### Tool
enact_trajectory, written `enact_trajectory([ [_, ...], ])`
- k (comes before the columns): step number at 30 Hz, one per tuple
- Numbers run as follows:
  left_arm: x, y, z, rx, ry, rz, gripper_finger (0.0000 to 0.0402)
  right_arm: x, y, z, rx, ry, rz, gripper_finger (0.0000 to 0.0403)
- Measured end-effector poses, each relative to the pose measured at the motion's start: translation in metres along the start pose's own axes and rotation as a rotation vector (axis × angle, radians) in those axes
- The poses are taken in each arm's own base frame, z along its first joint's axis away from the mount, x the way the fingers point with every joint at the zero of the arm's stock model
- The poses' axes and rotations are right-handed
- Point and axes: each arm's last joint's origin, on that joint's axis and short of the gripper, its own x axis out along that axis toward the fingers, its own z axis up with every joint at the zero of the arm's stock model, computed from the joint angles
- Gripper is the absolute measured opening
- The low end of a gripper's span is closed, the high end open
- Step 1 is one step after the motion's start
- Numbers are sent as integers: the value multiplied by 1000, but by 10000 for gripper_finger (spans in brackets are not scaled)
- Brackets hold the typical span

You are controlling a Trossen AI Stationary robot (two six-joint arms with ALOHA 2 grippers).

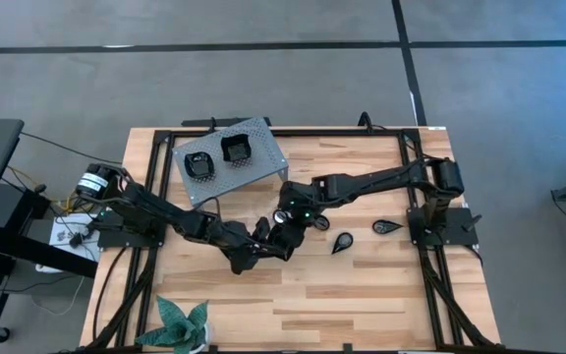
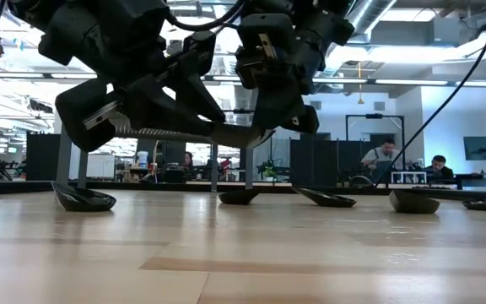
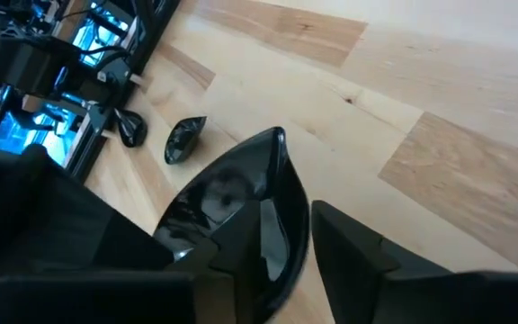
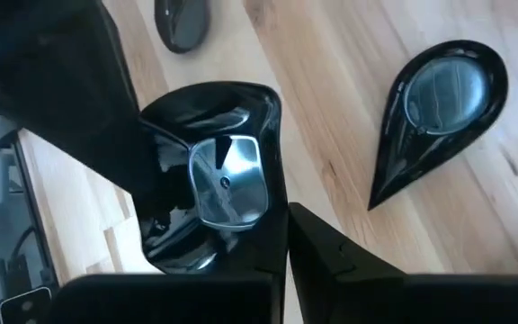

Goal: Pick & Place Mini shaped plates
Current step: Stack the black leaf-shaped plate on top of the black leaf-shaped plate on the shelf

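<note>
A green leafy plant (image 1: 180, 324) stood nearest, at the bottom edge of the high view left of centre, on the wooden table (image 1: 362, 295).

Beyond it, at the centre of the frame, the two arms met. The left gripper (image 1: 261, 236) came in from the left and the right gripper (image 1: 285, 224) from the right, almost touching. Between them was the held plate (image 4: 209, 171), a glossy black dish lifted off the wood. From above, both grippers hid it. The right gripper was pinched together on the plate's rim, which ran down between its fingers in the right wrist view. The left gripper sat at the same plate on its other side. Whether it gripped the plate or only flanked it could not be told.

Just right of the grippers three black dishes lay on the bare wood, a small one by the right gripper, the near teardrop plate (image 1: 343, 242) and the far teardrop plate (image 1: 386, 226), apart from each other.

Farther back, upper left of centre, the grey perforated stand (image 1: 263, 162) carried two more dishes: the roundish plate (image 1: 198, 165) and the squarish plate (image 1: 235, 147), side by side.

Behind the table, at the right of the low view, two seated people (image 2: 382, 156) showed in the room.
</note>
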Motion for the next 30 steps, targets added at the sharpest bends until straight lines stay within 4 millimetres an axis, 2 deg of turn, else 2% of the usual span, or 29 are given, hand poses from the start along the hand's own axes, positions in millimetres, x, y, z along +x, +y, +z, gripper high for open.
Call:
enact_trajectory([
  [8, 0, 0, 0, 0, 0, 0, 70, 0, 1, 1, -45, -8, 7, 5],
  [17, 0, -1, 1, -4, -8, -10, 9, 0, 3, 6, -144, -67, 6, 5],
  [24, 0, -1, 2, -5, -42, -35, 12, 2, 3, 5, -181, -64, 3, 8],
  [30, 0, -1, 2, -5, -44, -36, 10, 2, 4, 7, -187, -87, 12, 54],
])
